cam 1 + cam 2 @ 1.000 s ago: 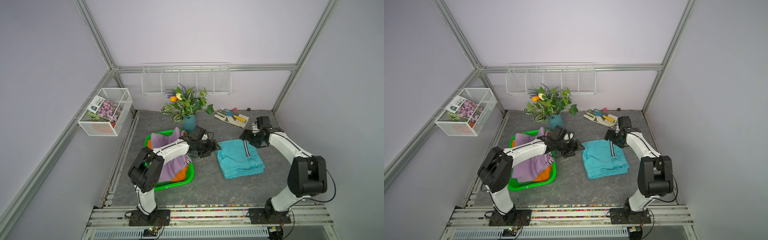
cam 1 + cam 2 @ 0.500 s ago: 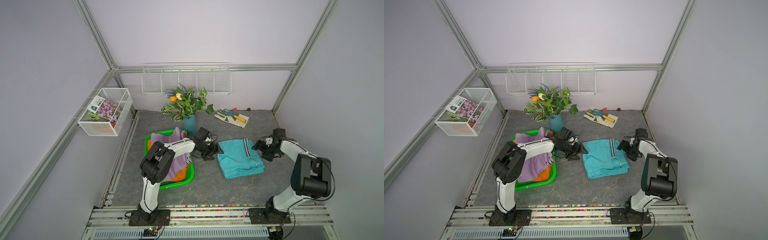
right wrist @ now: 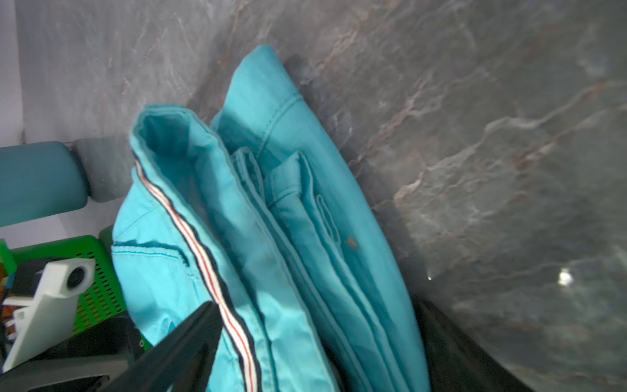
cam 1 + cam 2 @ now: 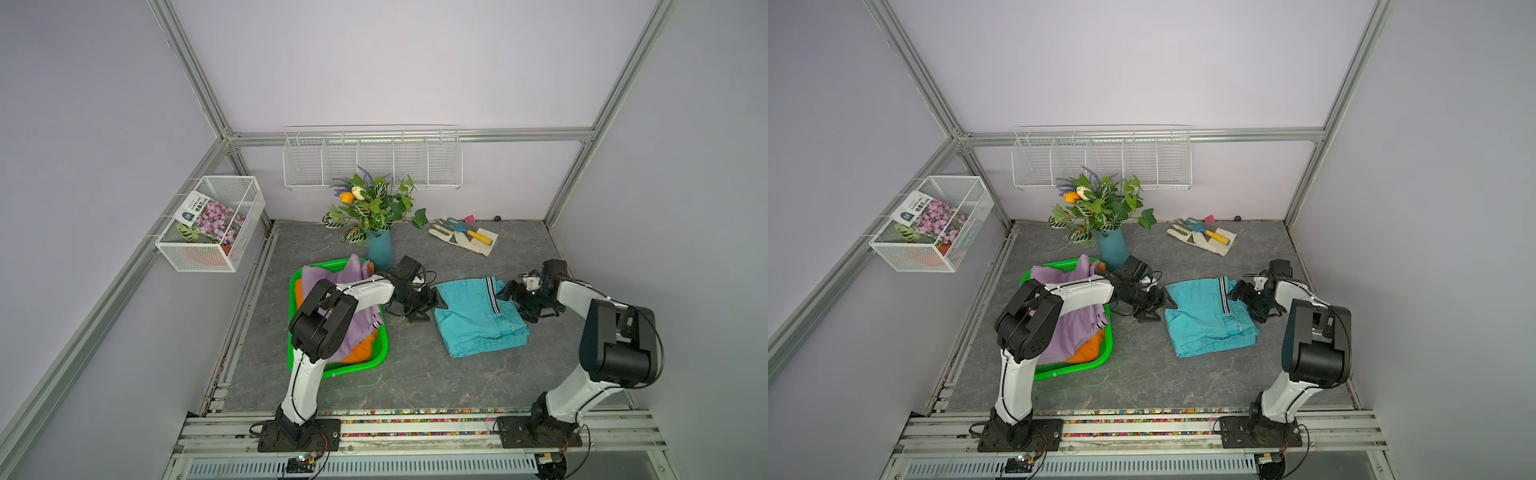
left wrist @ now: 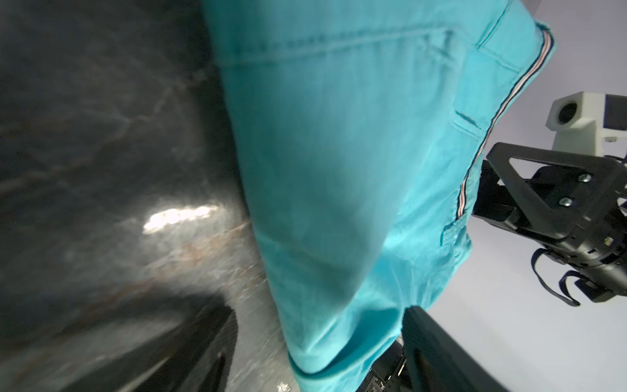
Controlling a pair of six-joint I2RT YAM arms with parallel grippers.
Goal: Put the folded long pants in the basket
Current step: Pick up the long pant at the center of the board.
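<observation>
Folded lilac pants (image 4: 332, 276) and orange pants (image 4: 361, 353) already lie in the green basket (image 4: 353, 371). The teal pants (image 4: 478, 316) lie flat on the desk (image 4: 415, 382) just beside the basket, not yet lifted. My left jaws stand wide at the teal edge nearer the basket, my right jaws wide at the far edge, cloth between each pair. Next, I judge, both must close and lift together. Only the right wrist view shows the stacked fold layers; only the top views show the basket's load.
</observation>
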